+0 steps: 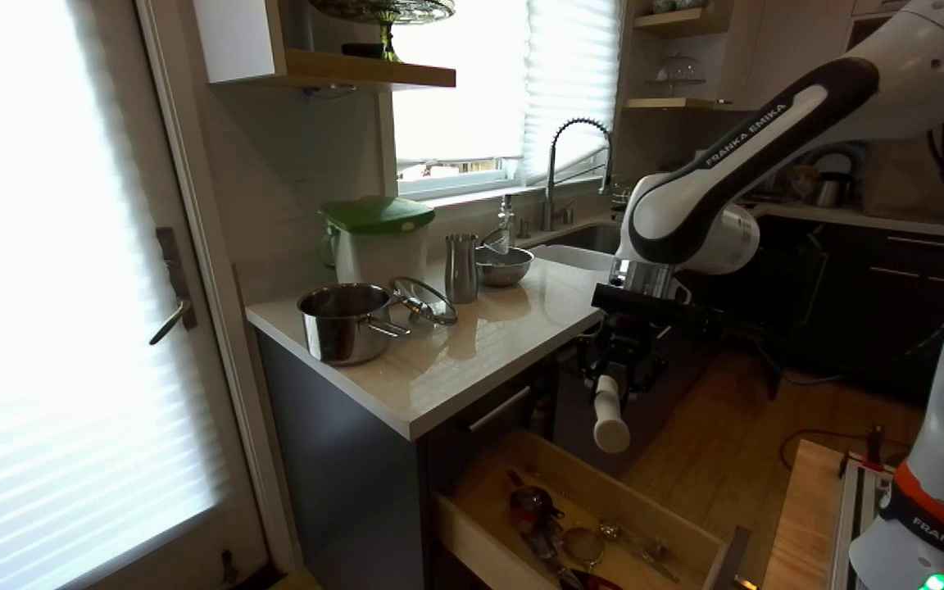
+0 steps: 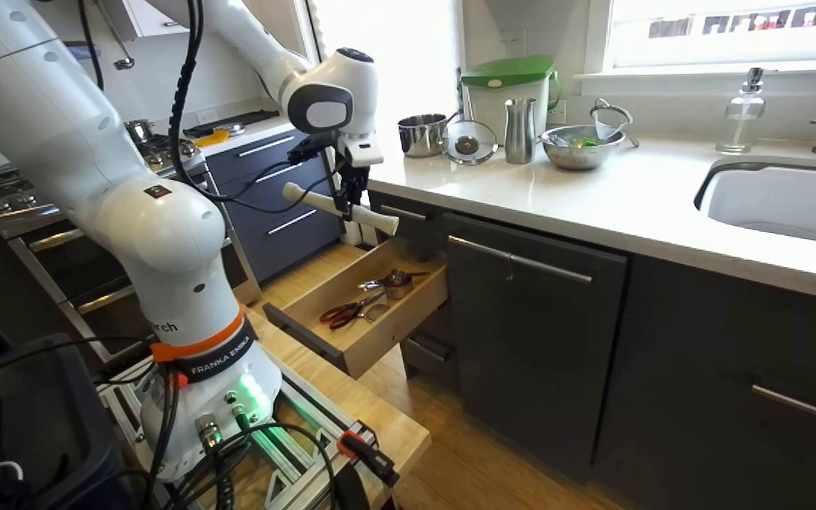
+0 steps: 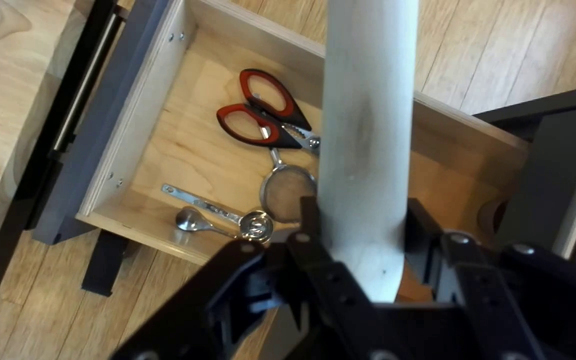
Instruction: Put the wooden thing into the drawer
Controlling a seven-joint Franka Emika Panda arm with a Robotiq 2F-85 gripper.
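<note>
The wooden thing (image 2: 310, 200) is a pale, thick stick with rounded knobbed ends. My gripper (image 2: 346, 210) is shut on it around its middle and holds it in the air above the drawer (image 2: 401, 327). It looks slightly tilted in that exterior view. In an exterior view the stick (image 1: 610, 419) points toward the camera, below the gripper (image 1: 618, 387). In the wrist view the stick (image 3: 368, 120) sits between both fingers (image 3: 360, 217) and hides part of the drawer (image 3: 138, 95). The drawer is pulled open, with pale wood inside and a dark grey front.
In the drawer lie red-handled scissors (image 3: 268, 112), a small strainer (image 3: 288, 192), a measuring spoon (image 3: 255, 226) and other metal utensils. The counter edge (image 1: 505, 369) is close beside the gripper. A metal pot (image 1: 347, 328) and its lid (image 1: 424, 301) stand on the counter.
</note>
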